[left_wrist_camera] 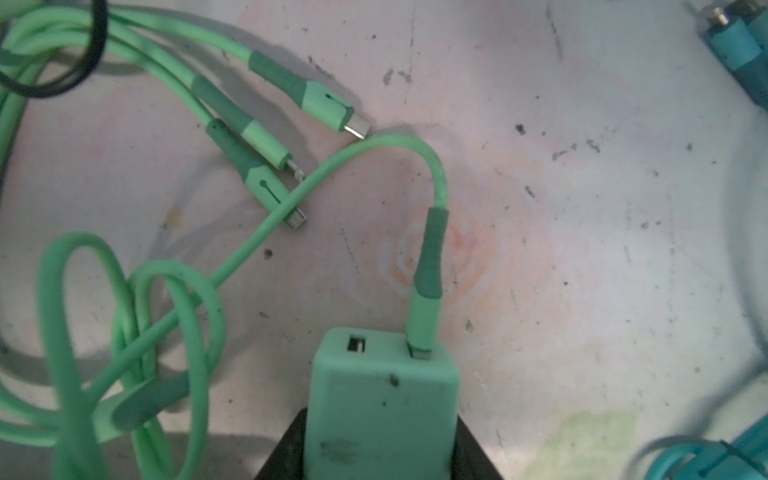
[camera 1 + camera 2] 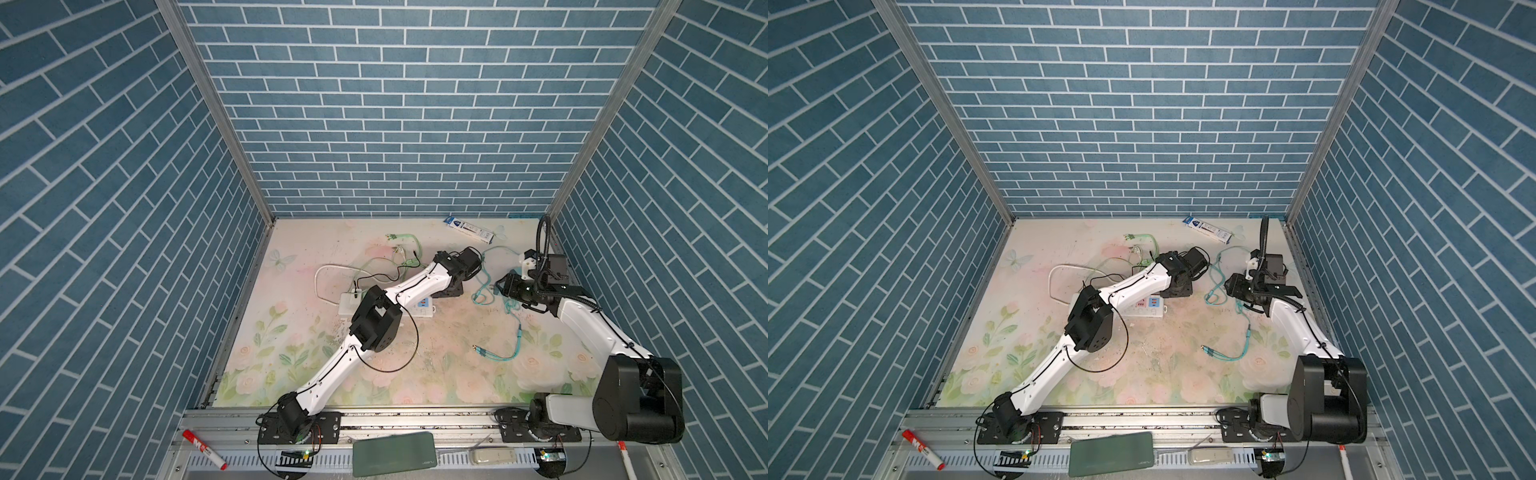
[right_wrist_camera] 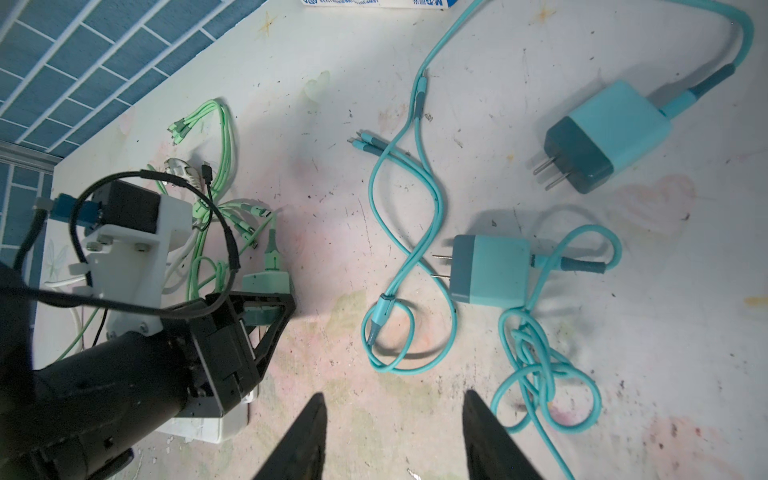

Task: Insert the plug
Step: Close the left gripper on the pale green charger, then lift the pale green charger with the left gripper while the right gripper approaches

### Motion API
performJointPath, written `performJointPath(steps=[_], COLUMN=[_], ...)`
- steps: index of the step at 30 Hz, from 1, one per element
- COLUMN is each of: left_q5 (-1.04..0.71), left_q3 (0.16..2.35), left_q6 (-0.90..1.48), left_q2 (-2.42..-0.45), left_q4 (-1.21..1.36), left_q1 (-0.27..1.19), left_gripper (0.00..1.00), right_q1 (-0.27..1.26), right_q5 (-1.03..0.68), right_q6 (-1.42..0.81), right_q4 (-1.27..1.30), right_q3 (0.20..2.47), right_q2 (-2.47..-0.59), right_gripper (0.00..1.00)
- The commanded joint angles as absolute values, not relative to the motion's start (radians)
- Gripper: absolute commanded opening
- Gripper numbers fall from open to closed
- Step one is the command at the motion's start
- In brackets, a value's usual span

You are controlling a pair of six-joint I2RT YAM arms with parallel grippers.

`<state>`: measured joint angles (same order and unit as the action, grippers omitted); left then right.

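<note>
Pastel floral tabletop, blue brick-patterned walls, mint-green plug, two teal plugs

The floral table carried a white power strip near its middle. Behind the power strip lay light green cables and a white cable loop; far behind it, to the right, a blue-and-white box. Right of the power strip lay a teal charger, a second teal charger and tangled teal cables
</note>
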<state>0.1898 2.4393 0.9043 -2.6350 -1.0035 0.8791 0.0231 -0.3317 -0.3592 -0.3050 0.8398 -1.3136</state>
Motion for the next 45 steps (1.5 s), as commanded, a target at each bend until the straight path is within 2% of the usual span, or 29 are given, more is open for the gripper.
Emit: performJointPath(steps=[1, 7, 16, 25, 31, 35, 45], left_q5=[0.131, 0.131, 0.191, 0.178, 0.041, 0.019, -0.002], left_q3=[2.396, 2.39, 2.248, 1.939, 1.675, 1.488, 1.321], left_q6=[0.87, 0.81, 0.63, 0.426, 0.317, 0.22, 0.107], left_q2=[-2.675, -2.67, -2.5, -2.221, -2.036, -1.901, -1.781], left_q4=[-1.002, -0.979, -0.795, -0.508, -0.232, -0.071, 0.053], left_q1=[0.872, 0.856, 0.856, 0.851, 0.832, 0.83, 0.822], left_gripper=[0.42, 0.33, 0.3, 0.31, 0.3, 0.29, 0.25], right_q1=[0.02, 0.021, 0.022, 0.034, 0.098, 0.152, 0.262], right_q5=[-0.348, -0.368, -0.387, -0.474, -0.496, -0.532, -0.62], right_q6=[-0.346, -0.342, -0.38, -0.457, -0.477, -0.536, -0.603], right_q4=[-0.293, -0.293, -0.295, -0.313, -0.362, -0.306, -0.251], right_q3=[0.818, 0.816, 0.841, 0.937, 1.02, 1.035, 1.104], right_q2=[-1.303, -1.304, -1.315, -1.344, -1.372, -1.392, -1.421], right_gripper=[0.53, 0.53, 0.53, 0.53, 0.52, 0.51, 0.51])
